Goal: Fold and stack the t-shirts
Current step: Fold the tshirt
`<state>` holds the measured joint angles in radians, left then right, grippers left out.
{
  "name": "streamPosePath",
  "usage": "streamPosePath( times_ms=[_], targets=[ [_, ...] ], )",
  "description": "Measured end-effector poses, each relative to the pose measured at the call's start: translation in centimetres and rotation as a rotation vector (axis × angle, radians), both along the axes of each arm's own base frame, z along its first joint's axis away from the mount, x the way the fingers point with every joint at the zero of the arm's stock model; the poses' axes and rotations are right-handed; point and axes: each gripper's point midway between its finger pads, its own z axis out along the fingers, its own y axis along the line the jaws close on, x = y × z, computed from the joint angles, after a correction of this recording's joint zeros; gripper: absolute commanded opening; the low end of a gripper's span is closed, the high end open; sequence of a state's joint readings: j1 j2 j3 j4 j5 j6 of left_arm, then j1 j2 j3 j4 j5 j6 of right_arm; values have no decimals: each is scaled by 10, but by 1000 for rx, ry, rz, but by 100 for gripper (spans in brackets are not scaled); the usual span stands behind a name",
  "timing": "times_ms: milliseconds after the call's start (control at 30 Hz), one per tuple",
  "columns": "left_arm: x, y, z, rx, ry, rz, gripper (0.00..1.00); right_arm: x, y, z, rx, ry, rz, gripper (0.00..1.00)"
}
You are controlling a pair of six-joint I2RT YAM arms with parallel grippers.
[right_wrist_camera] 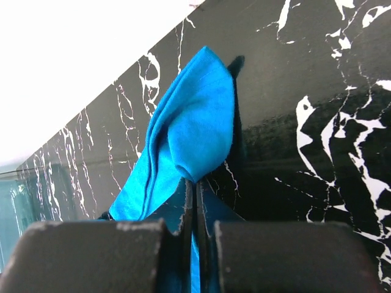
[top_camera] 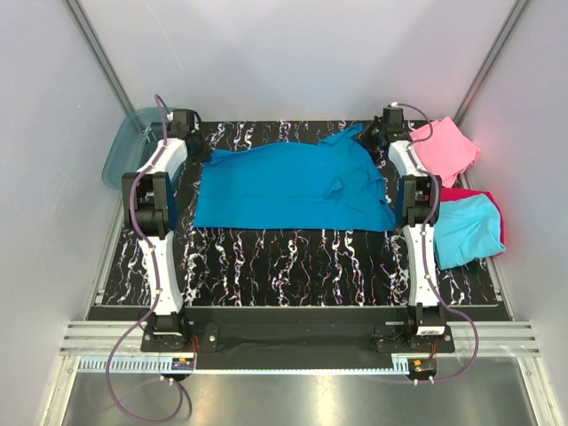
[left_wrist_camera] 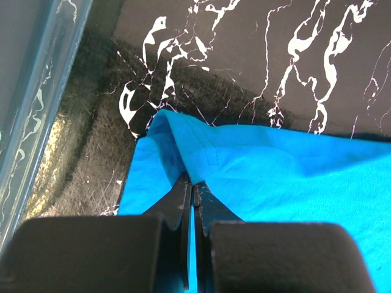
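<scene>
A large teal-blue t-shirt (top_camera: 288,188) lies spread across the far half of the black marbled table (top_camera: 293,266). My left gripper (top_camera: 197,153) is shut on its far left corner; in the left wrist view the cloth (left_wrist_camera: 275,177) is pinched between the jaws of that gripper (left_wrist_camera: 194,183). My right gripper (top_camera: 373,135) is shut on the shirt's far right corner, where a bunched fold (right_wrist_camera: 192,131) rises from the right gripper (right_wrist_camera: 197,182). Folded pink (top_camera: 444,146), magenta-red (top_camera: 497,213) and cyan (top_camera: 466,229) t-shirts lie at the right.
A translucent blue plastic tub (top_camera: 124,146) stands at the far left, its wall (left_wrist_camera: 33,91) close beside the left gripper. White walls enclose the table on three sides. The arm bases sit on a rail at the near edge.
</scene>
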<state>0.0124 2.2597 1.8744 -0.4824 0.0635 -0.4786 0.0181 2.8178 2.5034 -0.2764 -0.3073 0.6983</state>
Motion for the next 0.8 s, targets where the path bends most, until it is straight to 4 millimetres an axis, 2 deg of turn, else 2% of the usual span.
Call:
streamPosePath(
  times_ms=[400, 700, 800],
  targets=[
    [2, -2, 0, -14, -36, 8, 0, -2, -3, 1, -11, -29, 2, 0],
    [8, -4, 18, -27, -91, 6, 0, -8, -5, 3, -24, -77, 7, 0],
    [10, -4, 22, -30, -108, 3, 0, -17, -6, 7, -37, -108, 11, 0]
  ],
)
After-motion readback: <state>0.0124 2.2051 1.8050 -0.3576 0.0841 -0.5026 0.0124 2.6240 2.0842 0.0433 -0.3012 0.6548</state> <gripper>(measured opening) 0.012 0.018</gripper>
